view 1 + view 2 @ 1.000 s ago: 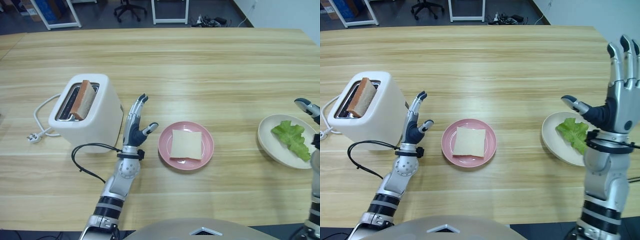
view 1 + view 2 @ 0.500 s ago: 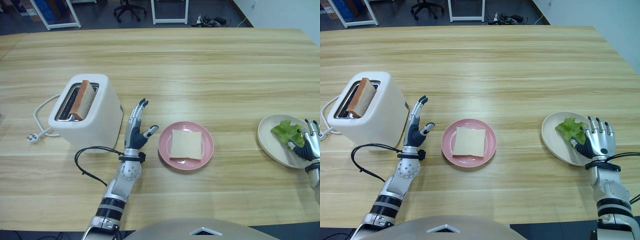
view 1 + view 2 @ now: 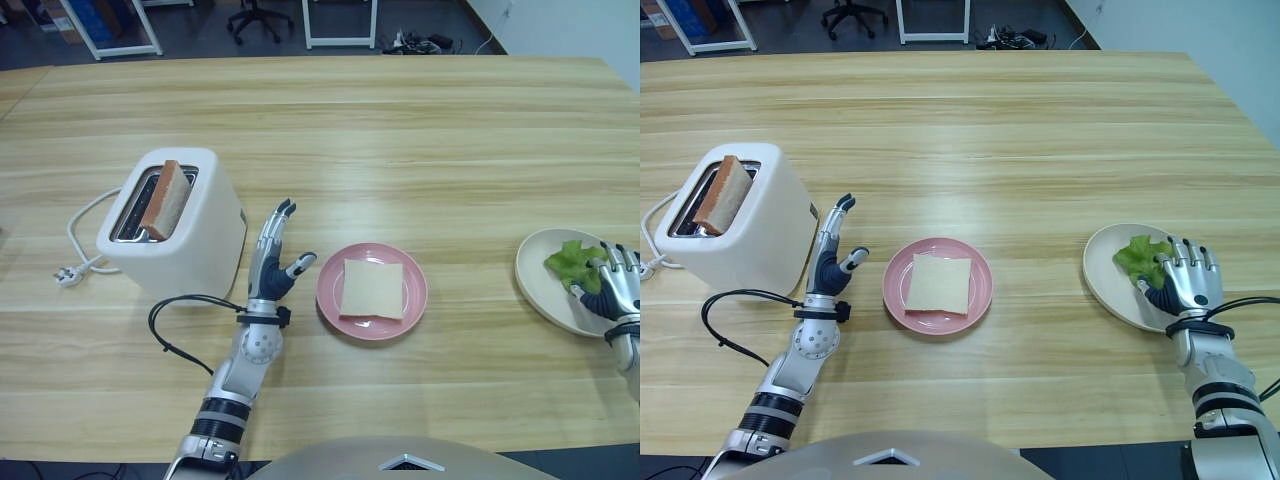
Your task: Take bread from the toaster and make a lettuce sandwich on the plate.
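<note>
A white toaster (image 3: pixel 190 240) stands at the left with one browned slice of bread (image 3: pixel 164 197) upright in its slot. A pale slice of bread (image 3: pixel 372 288) lies flat on the pink plate (image 3: pixel 328 300) in the middle. My left hand (image 3: pixel 272 262) is open, fingers straight, between the toaster and the pink plate, touching neither. At the right, green lettuce (image 3: pixel 1138 258) lies on a beige plate (image 3: pixel 1107 292). My right hand (image 3: pixel 1186 281) rests on that plate with its fingers curled over the lettuce's right edge and the thumb below it.
My left wrist's black cable (image 3: pixel 172 325) loops beside my left forearm. The toaster's white cord and plug (image 3: pixel 68 274) lie to its left. Bare wooden table stretches behind the plates.
My right hand came down from high above the beige plate onto the lettuce, and its fingers have curled. The left hand has barely shifted.
</note>
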Controlling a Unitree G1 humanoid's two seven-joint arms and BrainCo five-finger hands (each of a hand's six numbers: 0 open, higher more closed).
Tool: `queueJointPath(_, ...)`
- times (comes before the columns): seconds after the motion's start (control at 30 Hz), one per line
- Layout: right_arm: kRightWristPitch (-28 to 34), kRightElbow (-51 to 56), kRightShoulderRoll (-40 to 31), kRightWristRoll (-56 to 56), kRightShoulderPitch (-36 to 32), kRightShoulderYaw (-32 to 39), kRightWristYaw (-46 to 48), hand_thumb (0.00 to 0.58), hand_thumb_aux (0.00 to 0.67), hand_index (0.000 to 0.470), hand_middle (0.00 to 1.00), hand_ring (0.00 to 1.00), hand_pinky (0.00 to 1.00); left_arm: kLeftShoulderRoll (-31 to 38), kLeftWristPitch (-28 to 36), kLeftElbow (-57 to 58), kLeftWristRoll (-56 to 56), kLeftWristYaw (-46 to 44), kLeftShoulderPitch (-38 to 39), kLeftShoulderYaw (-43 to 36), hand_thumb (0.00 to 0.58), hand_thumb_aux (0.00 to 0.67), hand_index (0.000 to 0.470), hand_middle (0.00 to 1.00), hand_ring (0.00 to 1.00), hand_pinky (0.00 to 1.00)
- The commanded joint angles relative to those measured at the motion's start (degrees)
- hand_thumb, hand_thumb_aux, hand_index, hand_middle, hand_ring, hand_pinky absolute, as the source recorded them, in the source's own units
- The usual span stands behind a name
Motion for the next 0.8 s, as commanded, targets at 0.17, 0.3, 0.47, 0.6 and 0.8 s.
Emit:
queueJointPath(0.17, -2.0, -0.8, 0.1, 3.9, 1.1, 2.8, 1.8, 0.449, 0.352, 0.247, 0.00, 0.00, 0.00, 0.2, 0.7, -0.5, 0.8, -0.5, 0.5, 0.1, 0.000, 0.000, 0.000, 0.00, 0.00, 0.00)
queueJointPath(0.3, -2.3, 1.2, 0.3, 4.5, 0.1, 4.4, 1.9, 0.452, 0.355, 0.249, 0.00, 0.00, 0.00, 0.2, 0.8, -0.8, 0.9, -0.6, 0.7, 0.2, 0.000, 0.000, 0.000, 0.00, 0.00, 0.00)
queueJointPath(0.47, -1.9, 4.4, -0.1, 4.9, -0.9, 5.8, 1.3, 0.460, 0.365, 0.256, 0.00, 0.00, 0.00, 0.2, 0.9, -1.1, 1.1, -0.7, 0.9, 0.2, 0.000, 0.000, 0.000, 0.00, 0.00, 0.00)
queueJointPath(0.6, -0.4, 5.7, -0.8, 4.7, -1.8, 6.8, 0.5, 0.548, 0.512, 0.359, 0.00, 0.00, 0.00, 0.2, 1.0, -1.4, 1.3, -0.8, 1.2, 0.3, 0.000, 0.000, 0.000, 0.00, 0.00, 0.00)
queueJointPath(0.8, 2.8, 8.2, -2.4, 4.8, -3.9, 8.0, -1.0, 0.489, 0.405, 0.284, 0.00, 0.00, 0.00, 0.2, 1.1, -2.0, 1.4, -1.0, 1.6, 0.3, 0.000, 0.000, 0.000, 0.00, 0.00, 0.00)
